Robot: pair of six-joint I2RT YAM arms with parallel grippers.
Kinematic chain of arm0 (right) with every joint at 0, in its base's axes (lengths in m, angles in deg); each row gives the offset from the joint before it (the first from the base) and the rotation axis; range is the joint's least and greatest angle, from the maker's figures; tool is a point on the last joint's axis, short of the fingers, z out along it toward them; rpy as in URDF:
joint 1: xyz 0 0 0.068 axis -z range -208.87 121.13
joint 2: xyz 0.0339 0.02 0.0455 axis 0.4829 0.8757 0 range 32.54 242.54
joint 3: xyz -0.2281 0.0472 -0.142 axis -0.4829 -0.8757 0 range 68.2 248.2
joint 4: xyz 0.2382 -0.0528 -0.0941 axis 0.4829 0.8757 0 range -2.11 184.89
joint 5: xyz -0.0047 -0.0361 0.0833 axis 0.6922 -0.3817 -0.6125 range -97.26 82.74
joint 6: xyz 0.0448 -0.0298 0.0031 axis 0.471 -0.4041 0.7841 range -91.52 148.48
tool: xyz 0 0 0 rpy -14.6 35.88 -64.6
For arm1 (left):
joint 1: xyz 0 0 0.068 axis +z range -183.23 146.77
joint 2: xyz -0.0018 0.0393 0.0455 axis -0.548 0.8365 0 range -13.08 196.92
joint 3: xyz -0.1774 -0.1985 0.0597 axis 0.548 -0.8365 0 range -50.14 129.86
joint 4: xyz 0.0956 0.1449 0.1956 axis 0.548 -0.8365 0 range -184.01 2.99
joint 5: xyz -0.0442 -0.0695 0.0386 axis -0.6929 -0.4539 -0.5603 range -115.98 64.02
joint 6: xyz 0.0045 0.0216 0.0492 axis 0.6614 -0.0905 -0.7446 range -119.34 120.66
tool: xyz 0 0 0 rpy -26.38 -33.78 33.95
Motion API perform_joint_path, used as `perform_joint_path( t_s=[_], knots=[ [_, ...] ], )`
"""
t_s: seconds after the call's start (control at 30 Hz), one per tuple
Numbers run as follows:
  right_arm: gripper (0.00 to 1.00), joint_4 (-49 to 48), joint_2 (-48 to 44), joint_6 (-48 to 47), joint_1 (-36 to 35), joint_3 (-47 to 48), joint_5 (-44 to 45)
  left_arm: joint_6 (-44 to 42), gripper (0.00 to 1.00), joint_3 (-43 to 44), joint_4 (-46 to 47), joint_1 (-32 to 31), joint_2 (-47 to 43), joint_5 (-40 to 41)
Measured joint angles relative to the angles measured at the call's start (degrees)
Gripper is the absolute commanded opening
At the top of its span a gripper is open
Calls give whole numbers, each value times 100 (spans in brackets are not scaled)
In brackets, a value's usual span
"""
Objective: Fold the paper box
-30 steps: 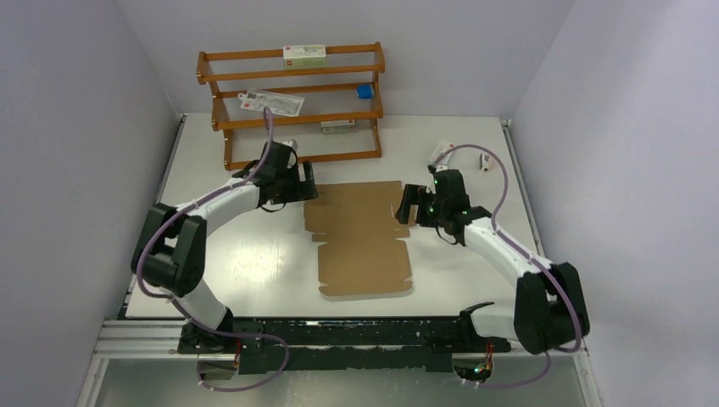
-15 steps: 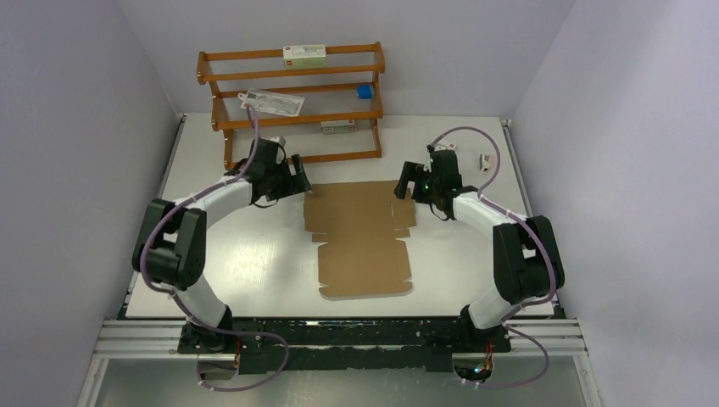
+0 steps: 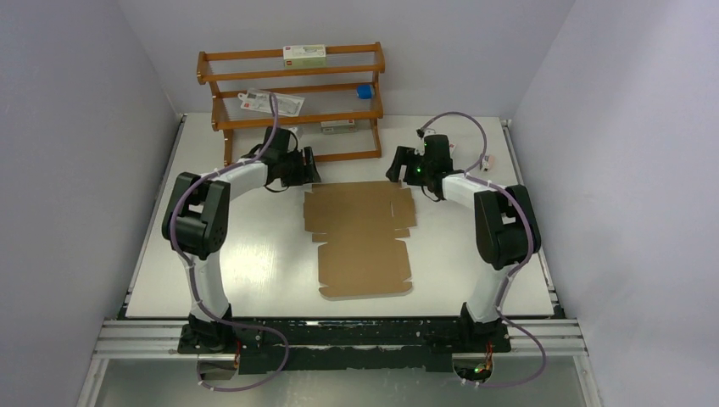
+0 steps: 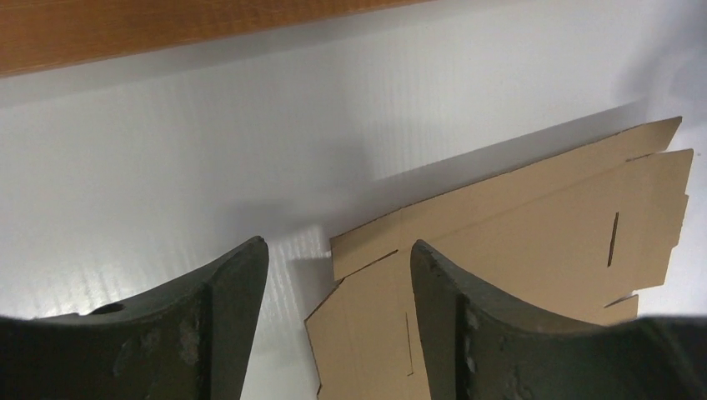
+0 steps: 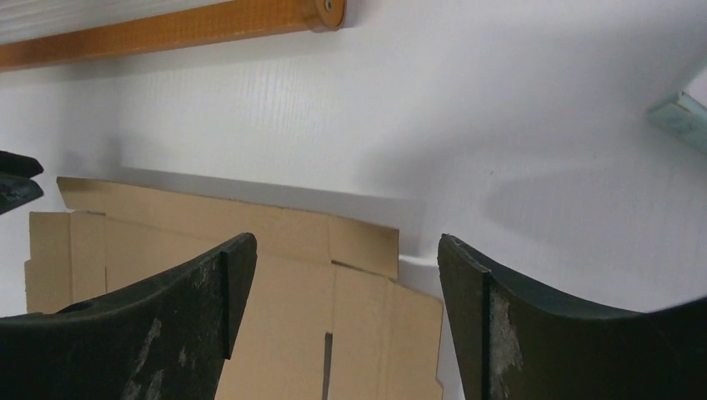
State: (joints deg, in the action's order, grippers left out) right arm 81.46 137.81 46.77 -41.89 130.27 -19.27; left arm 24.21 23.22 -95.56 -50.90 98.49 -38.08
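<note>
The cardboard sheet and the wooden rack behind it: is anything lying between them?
Nothing lies there: bare white table between paper box and rack in both wrist views; the left gripper hangs above that strip.

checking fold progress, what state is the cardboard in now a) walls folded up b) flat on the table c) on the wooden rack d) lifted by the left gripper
b: the paper box lies flat on the table, left gripper and right gripper open near its far corners
</note>
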Motion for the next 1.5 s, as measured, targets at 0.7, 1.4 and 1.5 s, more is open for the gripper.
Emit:
perform_joint_path(
  t_s=[0.7, 1.4, 1.5],
  knots=[
    [54, -402, 802, -179, 170, 223, -1141, -411, 51, 308, -153, 28, 380, -876],
    [37, -179, 601, -356, -103, 221, -553, -295, 39, 308, -157, -177, 380, -857],
    [37, -133, 542, -354, -323, 221, -149, -297, 39, 319, -223, -313, 380, -693]
  ],
)
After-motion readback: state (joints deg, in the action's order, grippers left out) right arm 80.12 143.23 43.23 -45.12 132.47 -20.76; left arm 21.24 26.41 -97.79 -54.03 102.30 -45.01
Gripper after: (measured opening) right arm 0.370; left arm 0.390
